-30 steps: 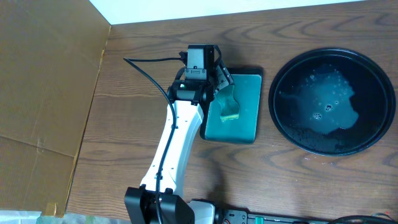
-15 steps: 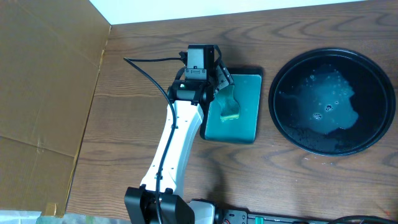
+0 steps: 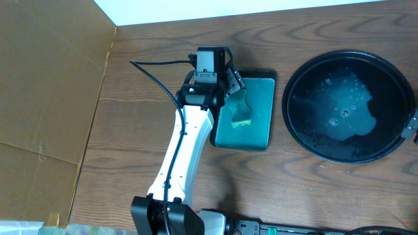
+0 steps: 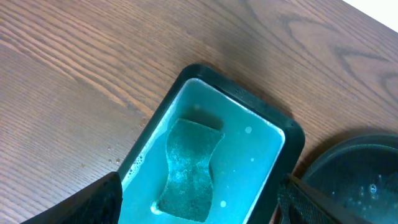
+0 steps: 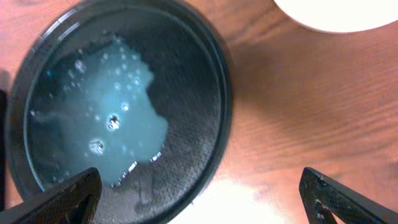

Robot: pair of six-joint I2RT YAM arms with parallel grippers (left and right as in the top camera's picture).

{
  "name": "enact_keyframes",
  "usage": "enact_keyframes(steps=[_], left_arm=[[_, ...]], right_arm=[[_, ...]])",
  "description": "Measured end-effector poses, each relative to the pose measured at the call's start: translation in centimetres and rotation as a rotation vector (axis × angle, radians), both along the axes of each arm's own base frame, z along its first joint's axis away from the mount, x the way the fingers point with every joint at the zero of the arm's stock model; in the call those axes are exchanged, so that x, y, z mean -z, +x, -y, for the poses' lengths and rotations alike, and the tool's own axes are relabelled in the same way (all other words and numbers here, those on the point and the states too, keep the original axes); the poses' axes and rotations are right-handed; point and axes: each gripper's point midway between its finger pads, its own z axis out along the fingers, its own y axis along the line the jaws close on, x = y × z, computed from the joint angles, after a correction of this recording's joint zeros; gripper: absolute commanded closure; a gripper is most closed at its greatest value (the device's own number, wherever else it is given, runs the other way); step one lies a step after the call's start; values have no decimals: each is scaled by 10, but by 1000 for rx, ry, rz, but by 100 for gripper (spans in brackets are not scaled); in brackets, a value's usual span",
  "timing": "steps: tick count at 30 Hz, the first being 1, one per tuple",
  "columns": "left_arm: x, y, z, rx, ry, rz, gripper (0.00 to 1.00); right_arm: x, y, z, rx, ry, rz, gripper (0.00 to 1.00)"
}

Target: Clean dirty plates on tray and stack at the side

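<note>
The brown wooden table [image 3: 130,130] bears the large round black tray [image 3: 313,145], holding only foamy water [image 5: 118,118]. Left of it sits the small rectangular teal-lined tray [image 4: 249,168]. A white round plate [image 5: 336,14] peeks into the right wrist view's upper right, off that tray and well apart from the spread right gripper [image 5: 199,177]. It is likely stiff, slick and breakable, so pinch its rim. The spread left gripper [image 4: 199,186] hovers over the green sponge [image 4: 189,165].

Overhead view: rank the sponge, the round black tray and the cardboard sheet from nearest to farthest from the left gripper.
1. Sponge, right beside the left gripper.
2. Round black tray, on the right side.
3. Cardboard sheet, far left.
</note>
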Motion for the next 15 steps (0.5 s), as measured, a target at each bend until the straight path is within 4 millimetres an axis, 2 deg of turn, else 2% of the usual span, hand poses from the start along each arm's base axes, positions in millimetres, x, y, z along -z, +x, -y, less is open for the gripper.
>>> enact_keyframes(steps=[10,15], left_arm=[[0,0,0,0,0,0,20],[0,0,0,0,0,0,20]], right_arm=[[3,0,0,-13,-12,12,1],[2,6,-3,-111,-67,159,1]])
